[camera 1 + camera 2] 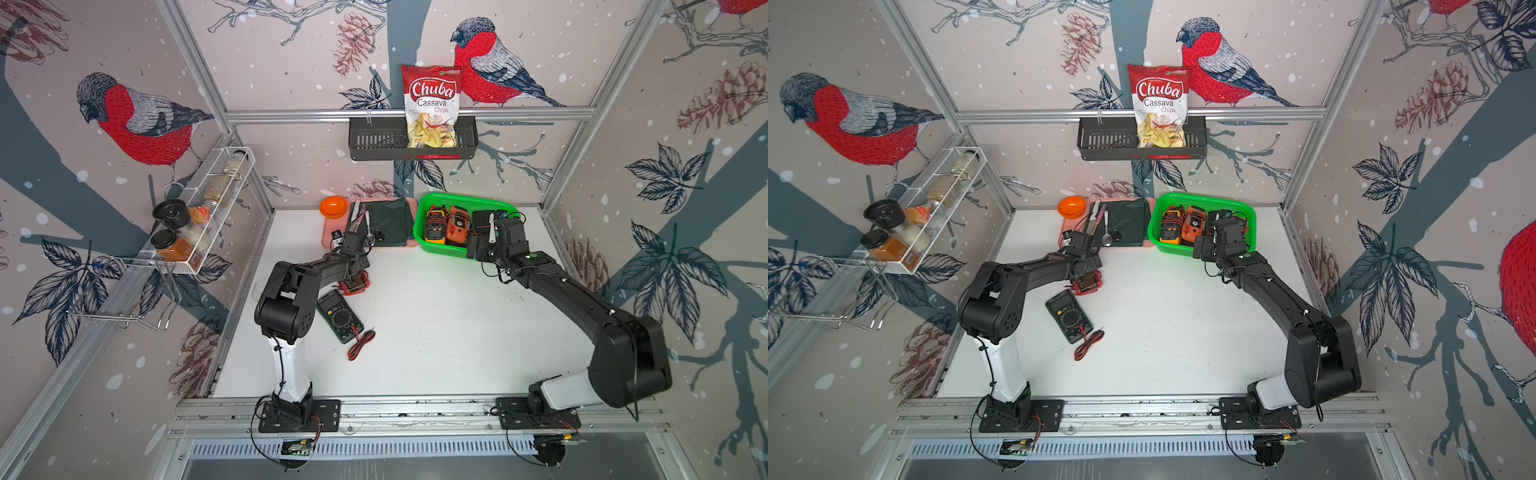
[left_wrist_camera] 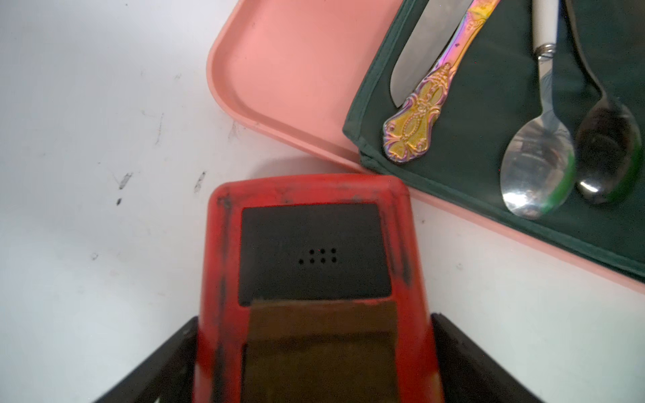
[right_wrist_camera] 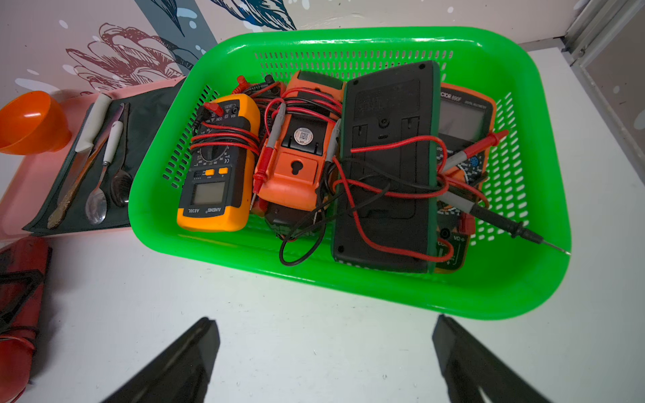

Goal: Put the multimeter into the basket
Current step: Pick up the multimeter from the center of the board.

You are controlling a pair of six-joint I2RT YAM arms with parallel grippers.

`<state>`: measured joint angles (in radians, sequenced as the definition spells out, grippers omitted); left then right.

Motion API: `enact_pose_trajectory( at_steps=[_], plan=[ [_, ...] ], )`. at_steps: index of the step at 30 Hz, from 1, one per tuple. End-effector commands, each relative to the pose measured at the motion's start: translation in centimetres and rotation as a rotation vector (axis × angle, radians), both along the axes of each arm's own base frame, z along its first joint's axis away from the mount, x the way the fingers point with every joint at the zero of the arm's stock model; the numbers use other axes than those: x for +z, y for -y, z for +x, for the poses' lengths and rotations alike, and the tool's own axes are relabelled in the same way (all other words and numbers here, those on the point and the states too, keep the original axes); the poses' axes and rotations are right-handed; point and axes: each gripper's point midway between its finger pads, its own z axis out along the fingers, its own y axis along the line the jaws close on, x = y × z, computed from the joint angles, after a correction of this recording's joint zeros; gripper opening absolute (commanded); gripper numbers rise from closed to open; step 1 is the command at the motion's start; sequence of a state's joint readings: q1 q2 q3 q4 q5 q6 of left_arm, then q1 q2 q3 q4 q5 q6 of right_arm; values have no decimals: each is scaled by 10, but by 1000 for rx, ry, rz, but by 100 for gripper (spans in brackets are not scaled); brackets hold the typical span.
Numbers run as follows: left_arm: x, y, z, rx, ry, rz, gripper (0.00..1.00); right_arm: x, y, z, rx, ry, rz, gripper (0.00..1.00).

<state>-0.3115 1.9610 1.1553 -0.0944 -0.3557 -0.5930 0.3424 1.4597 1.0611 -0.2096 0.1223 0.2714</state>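
A red multimeter point(image 1: 356, 285) point(image 2: 314, 244) lies on the white table beside the pink tray. My left gripper point(image 2: 314, 317) is open and low over it, one black finger point(image 2: 181, 345) close along each side of its casing. A dark green multimeter point(image 1: 340, 316) point(image 1: 1069, 315) with coiled red and black leads lies nearer the front. The bright green basket point(image 1: 465, 199) point(image 3: 384, 35) at the back right holds several multimeters and tangled leads. My right gripper point(image 3: 323, 324) is open with nothing between its fingers, over the table just in front of the basket's near rim.
A pink tray point(image 1: 331, 235) point(image 2: 296, 69) with a dark green cloth, cutlery and an orange bowl point(image 1: 333, 206) sits left of the basket. A black wall rack point(image 1: 374, 143) holds a chips bag. A white wire rack point(image 1: 199, 249) with spice jars hangs on the left wall.
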Motion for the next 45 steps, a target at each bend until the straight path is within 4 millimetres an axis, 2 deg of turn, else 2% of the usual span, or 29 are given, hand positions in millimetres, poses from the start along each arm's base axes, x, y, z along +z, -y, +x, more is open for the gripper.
enact_pose_trajectory(
  at_steps=[1,4,6,8,10,17,20,23,25,29,32,37,41,45],
  plan=[
    [-33,6,-28,-82,-164,-20,97,6,-6,5,11,30,19,100],
    [-35,11,-28,-99,-161,-39,95,5,-7,6,12,28,25,100],
    [-33,15,-27,-113,-153,-47,79,5,-8,5,10,27,29,100],
    [-28,20,-26,-126,-135,-45,56,4,-7,5,4,26,36,100],
    [-21,24,-25,-135,-117,-49,41,4,-9,4,3,28,57,100],
    [14,52,-18,-192,-26,-103,24,-11,-39,-11,95,6,189,100],
    [31,67,-16,-222,17,-151,10,-19,-58,-20,147,-3,252,100],
    [46,81,-15,-247,55,-205,8,-26,-81,-32,222,-3,321,100],
    [55,88,-15,-257,79,-232,1,-30,-94,-40,259,-2,365,100],
    [67,96,-16,-253,115,-278,0,-32,-127,-60,364,-3,525,96],
    [69,99,-17,-239,132,-321,0,-25,-156,-78,463,14,644,92],
    [71,104,-16,-229,146,-367,0,-23,-205,-105,599,-3,738,89],
    [74,109,-16,-241,153,-395,0,-35,-232,-112,638,-64,773,85],
    [76,112,-18,-251,159,-408,0,-47,-251,-111,650,-110,784,81]
  ],
)
